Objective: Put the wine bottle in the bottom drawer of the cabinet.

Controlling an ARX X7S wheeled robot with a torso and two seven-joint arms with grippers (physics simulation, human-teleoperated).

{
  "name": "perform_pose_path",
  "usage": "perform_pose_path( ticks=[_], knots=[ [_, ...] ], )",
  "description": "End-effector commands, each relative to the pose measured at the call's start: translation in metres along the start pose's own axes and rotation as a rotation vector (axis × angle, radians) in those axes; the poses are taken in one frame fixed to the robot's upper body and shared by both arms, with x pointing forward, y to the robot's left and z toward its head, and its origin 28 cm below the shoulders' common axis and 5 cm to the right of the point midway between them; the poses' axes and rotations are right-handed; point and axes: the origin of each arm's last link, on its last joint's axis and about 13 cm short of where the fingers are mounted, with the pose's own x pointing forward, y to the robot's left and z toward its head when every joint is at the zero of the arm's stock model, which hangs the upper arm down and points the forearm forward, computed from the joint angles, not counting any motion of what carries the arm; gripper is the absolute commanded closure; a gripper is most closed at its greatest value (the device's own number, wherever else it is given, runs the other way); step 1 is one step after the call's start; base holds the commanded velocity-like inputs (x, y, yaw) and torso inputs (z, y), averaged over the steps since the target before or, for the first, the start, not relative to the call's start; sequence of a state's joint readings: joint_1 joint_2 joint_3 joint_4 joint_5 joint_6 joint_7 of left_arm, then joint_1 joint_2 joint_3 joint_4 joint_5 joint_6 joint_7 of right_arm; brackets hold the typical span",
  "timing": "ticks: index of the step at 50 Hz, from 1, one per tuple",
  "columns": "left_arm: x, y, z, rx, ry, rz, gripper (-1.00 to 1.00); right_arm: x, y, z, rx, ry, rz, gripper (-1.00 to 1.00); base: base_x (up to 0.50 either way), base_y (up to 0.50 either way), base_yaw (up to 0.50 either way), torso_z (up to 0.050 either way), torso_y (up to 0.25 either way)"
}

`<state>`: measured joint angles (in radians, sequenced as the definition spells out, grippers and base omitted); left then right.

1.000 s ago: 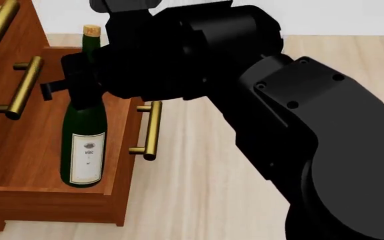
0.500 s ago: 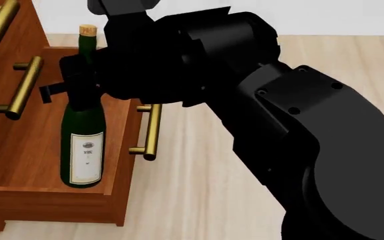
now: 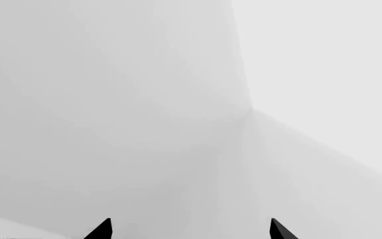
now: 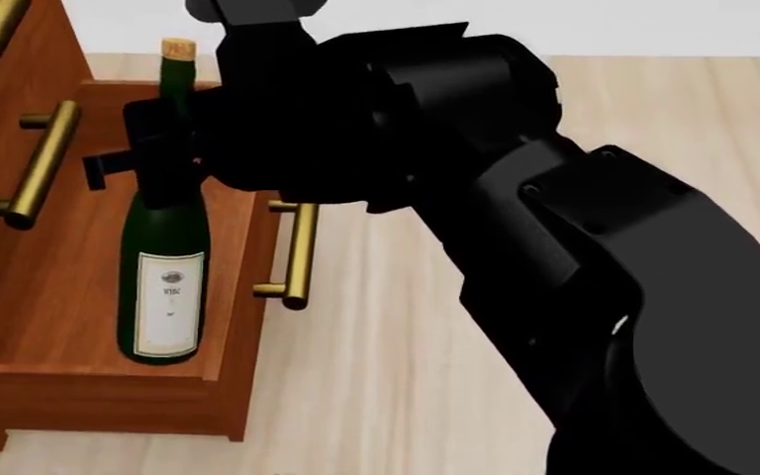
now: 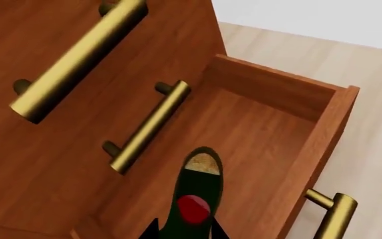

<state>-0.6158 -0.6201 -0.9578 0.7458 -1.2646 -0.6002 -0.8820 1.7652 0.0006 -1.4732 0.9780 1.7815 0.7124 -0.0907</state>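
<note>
One dark-green, white-labelled wine bottle (image 4: 163, 267)

The right arm (image 4: 592, 267) is stretched forward and left across the head view with its right gripper (image 4: 155, 163) closed on the wine bottle's (image 4: 165, 287) neck, while the left gripper's (image 3: 189, 230) fingertips (image 3: 101, 230) are spread apart.

The wine bottle (image 4: 163, 267) is showing dark-green glass, a tan cork top and a white label with small dark lettering, and between the black fingertips of the right gripper (image 5: 182, 230) its neck is carrying a red spot. Beyond those fingertips the bottom drawer (image 5: 264, 134) and the cabinet (image 5: 51, 164) are glowing reddish-brown, their bar handles (image 5: 147, 127) shining brass against a pale wood-grained floor (image 4: 394, 376).
</note>
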Motion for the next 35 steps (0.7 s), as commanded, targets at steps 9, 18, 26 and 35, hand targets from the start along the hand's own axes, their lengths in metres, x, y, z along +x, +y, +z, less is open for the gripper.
perform_pose_path(
  ticks=[9, 18, 26, 35],
  knots=[
    [-0.0001, -0.0004, 0.0, 0.01, -0.004, -0.004, -1.0, 0.0111, -0.0101, -0.0275, -0.072, 0.134, -0.072, 1.0, 0.0, 0.0, 0.0, 0.0, -0.178],
    [0.0002, -0.0007, -0.0002, 0.013, -0.003, -0.003, -1.0, 0.0095, -0.0123, -0.0253, -0.061, 0.124, -0.098, 1.0, 0.0, 0.0, 0.0, 0.0, -0.222],
    [0.0002, -0.0006, -0.0009, 0.015, -0.001, 0.0, -1.0, 0.01, -0.0138, -0.0264, -0.068, 0.125, -0.109, 1.0, 0.0, 0.0, 0.0, 0.0, -0.202],
    [0.0003, -0.0016, -0.0001, 0.015, 0.001, -0.001, -1.0, 0.0099, -0.0141, -0.0264, -0.066, 0.125, -0.115, 1.0, 0.0, 0.0, 0.0, 0.0, -0.201]
  ],
)
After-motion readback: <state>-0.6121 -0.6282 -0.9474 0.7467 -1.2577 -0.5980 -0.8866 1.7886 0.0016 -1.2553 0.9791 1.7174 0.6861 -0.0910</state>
